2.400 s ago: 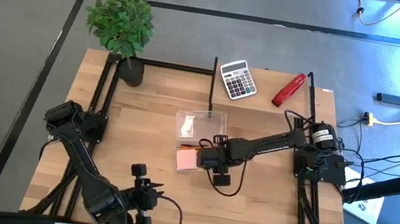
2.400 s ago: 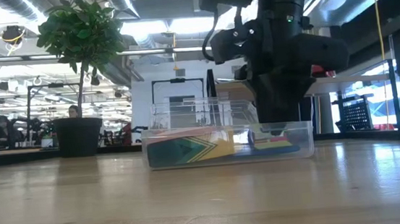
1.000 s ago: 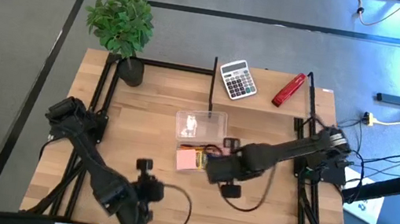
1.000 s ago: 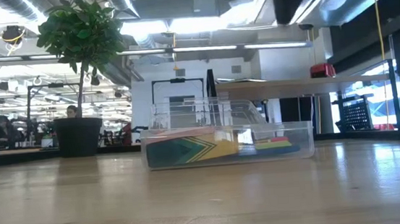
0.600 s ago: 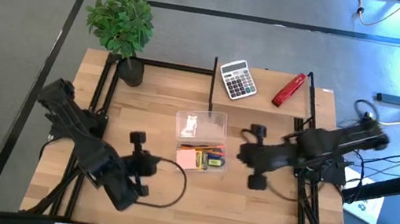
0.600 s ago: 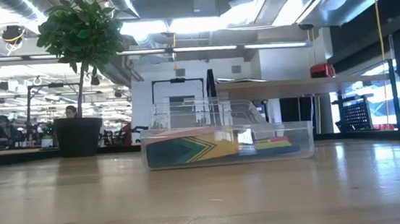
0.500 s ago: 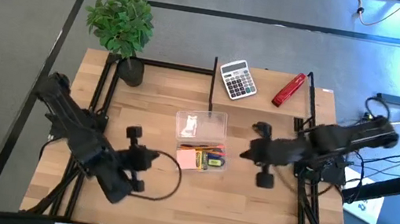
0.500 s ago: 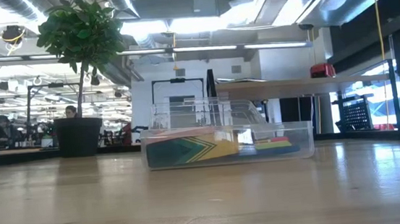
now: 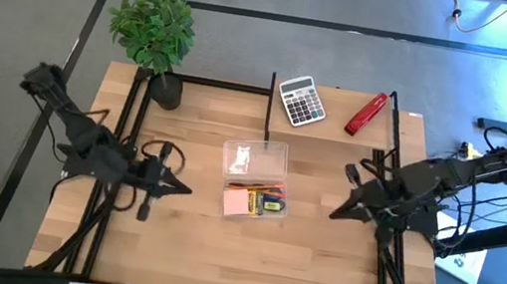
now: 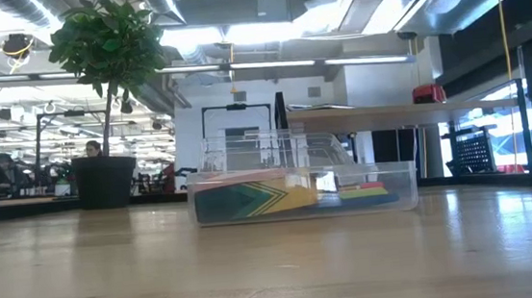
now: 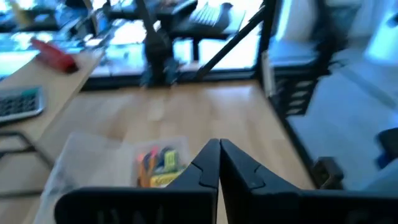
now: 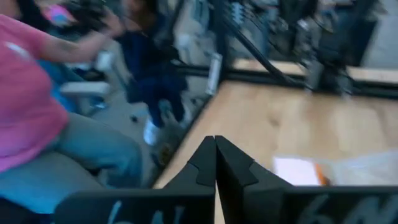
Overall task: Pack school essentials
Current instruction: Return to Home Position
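Left pincer (image 9: 184,190): fingers pressed together, holding nothing. Sits over the desk (image 9: 216,257) left of the supply box, tip aimed at it, well apart.
Right pincer (image 9: 336,213): fingers pressed together, empty. Over the desk's right side, apart from the box.
Supply box (image 9: 253,214): clear, mid-desk, between the two pincers.
Pink note pad (image 9: 236,202): inside the box, left end.
Crayon box (image 10: 242,201): inside, its green-yellow print shows through the near wall in the low view.
Orange pencils (image 9: 268,190): inside, along the far wall.
Other bits at the box's right end: too small to sort.
Clear lid or tray (image 9: 253,159): cannot tell which. Stands up from the box's far edge.
Calculator (image 9: 301,101), red stapler (image 9: 365,113): on a raised shelf over the desk's far side, well apart from the box.
Potted plant (image 9: 154,32): far-left corner.
Person (image 12: 25,106): pink top, beside the desk, in the right wrist view.
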Controlling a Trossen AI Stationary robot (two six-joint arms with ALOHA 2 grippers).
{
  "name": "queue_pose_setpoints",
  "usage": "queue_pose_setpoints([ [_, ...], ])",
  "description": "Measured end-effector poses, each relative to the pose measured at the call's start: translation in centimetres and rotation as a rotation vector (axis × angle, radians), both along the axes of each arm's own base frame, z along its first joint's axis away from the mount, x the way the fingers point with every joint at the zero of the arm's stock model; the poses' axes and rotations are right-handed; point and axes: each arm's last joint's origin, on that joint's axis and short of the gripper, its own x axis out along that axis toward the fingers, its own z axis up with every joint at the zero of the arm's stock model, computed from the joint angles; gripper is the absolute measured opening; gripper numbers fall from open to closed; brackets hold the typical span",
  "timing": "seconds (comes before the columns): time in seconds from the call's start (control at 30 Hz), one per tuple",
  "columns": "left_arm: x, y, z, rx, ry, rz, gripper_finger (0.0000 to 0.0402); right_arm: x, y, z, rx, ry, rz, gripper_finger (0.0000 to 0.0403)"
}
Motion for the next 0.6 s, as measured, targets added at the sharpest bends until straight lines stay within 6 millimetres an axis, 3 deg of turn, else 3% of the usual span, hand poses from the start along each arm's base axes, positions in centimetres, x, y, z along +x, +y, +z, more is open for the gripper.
queue_pose_setpoints([
  [0.2, -1.9, 2.5, -2.4, -0.079, -0.196, -0.118, 0.0000, -2.2, -0.8, -1.4, 0.079, -0.113, 0.051, 0.0002],
  [0.37, -3.2, 3.5, -4.2, -0.113, -0.304, -0.216, 0.0000, -3.5, -1.0, -2.7, 0.120, -0.192, 0.172, 0.0002],
  [0.6, -4.4, 4.8, -6.2, -0.109, -0.349, -0.183, 0.0000, -5.0, -1.8, -4.9, 0.134, -0.234, 0.156, 0.0002],
])
